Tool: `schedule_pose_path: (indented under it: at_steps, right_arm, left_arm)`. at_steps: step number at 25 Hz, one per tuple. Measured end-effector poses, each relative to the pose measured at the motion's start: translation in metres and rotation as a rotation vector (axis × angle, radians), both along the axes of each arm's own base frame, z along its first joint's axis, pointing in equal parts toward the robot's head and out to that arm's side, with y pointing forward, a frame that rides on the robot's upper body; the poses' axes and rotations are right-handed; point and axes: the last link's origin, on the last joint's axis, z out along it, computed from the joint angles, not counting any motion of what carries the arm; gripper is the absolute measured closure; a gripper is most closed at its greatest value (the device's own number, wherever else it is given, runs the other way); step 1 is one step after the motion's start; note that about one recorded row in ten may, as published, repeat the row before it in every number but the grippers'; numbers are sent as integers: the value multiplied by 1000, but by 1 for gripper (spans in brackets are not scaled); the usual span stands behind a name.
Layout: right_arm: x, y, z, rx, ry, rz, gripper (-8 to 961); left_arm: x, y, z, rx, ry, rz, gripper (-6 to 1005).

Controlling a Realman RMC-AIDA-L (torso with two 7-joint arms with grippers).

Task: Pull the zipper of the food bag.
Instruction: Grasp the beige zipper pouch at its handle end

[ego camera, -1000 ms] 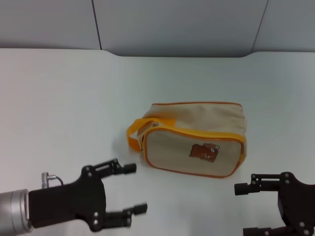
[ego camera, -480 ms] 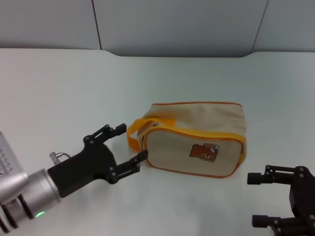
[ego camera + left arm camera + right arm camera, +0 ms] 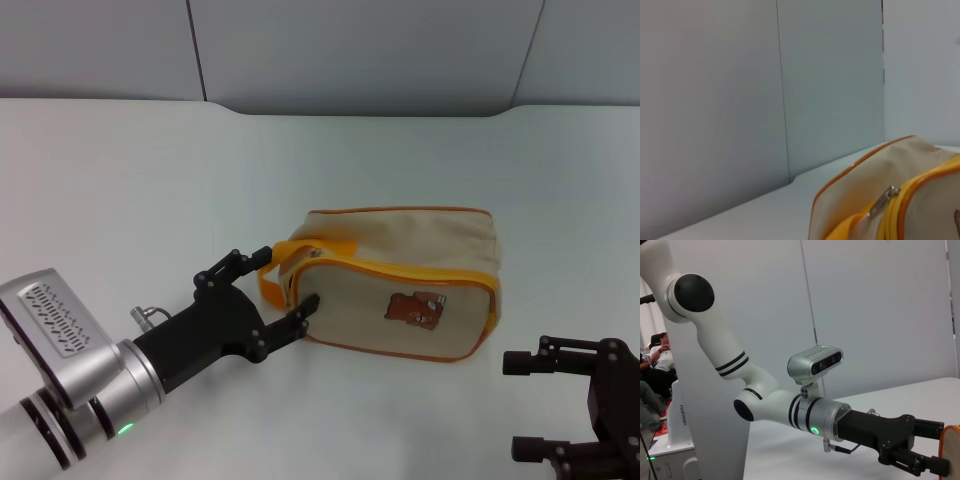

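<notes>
The food bag point(image 3: 400, 285) is beige canvas with orange piping and a brown bear patch point(image 3: 416, 309), lying on the white table point(image 3: 120, 180). Its orange strap handle point(image 3: 280, 270) hangs at the bag's left end. The silver zipper pull point(image 3: 316, 253) sits at the bag's top left corner and also shows in the left wrist view point(image 3: 883, 199). My left gripper point(image 3: 278, 285) is open, its fingers straddling the strap handle at the bag's left end. My right gripper point(image 3: 530, 405) is open and empty, low at the front right, apart from the bag.
A grey panelled wall point(image 3: 360, 50) stands behind the table's far edge. The right wrist view shows my left arm point(image 3: 805, 412) with its wrist camera, and the bag's orange edge point(image 3: 950, 452).
My left gripper has moved forward and right from the front left to the bag's left end, around the strap handle. The right gripper shifted slightly right, then stayed still.
</notes>
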Motion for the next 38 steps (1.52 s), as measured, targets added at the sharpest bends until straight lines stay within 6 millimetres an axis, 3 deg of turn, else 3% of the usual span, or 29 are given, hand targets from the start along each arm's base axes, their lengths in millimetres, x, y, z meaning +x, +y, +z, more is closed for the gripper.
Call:
schedule_pose_path:
  at_steps: [6,11,25,38]
  right_arm:
    - [0,0,0,2,-1,-1,178]
    - [0,0,0,3,-1,-1,178]
    - [1,2,2,25,7,-14,178]
    - [4,4,-1,41,-8,-35,179]
  left_arm:
    - [3,1,-3,-8,11,-13,189]
    - [9,5,-12,-68,41,-28,424]
    - [10,10,-12,-57,36,2,718]
    - [13,2,-6,-32,-36,-16,808]
